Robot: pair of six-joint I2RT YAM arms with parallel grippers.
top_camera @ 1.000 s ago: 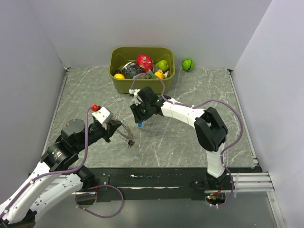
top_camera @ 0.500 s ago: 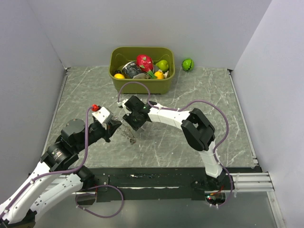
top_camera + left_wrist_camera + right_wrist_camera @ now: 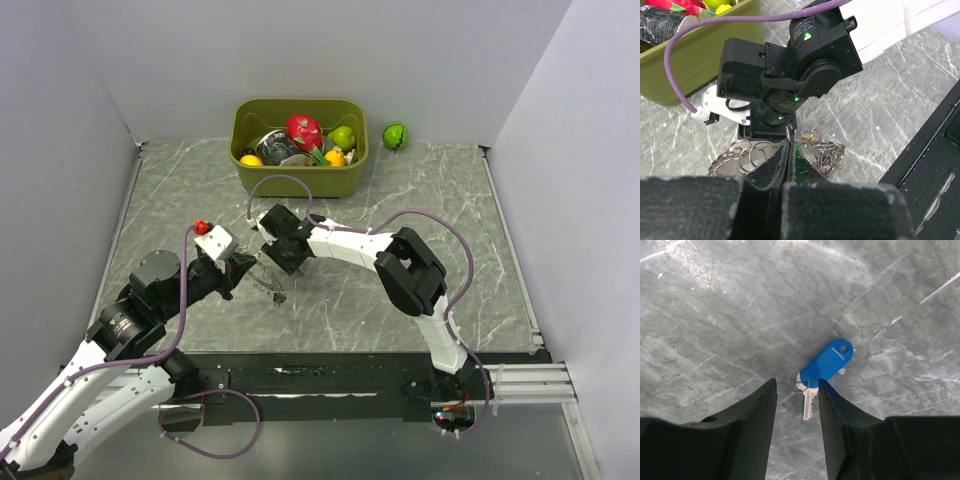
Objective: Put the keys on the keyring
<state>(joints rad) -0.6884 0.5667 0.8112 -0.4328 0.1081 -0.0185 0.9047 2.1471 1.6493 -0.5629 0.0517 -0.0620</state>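
While the left claw [image 3: 789,150], clamped fully shut, pinches the keyring [image 3: 752,152] of linked metal loops a little in front of the green bin [image 3: 298,180], the right claw [image 3: 796,383] hangs half-open and holds nothing. Between its jaws, also in front of the bin, a blue-tagged key [image 3: 827,362] lies flat on the marble table [image 3: 715,315].

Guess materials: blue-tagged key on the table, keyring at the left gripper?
The blue-tagged key: tag looks like smooth, semi-gloss moulded plastic, even colour, soft highlight; blade is bare silvery metal. The keyring: thin bright metal wire loops, glinting; probably steel, but the alloy can't be told.
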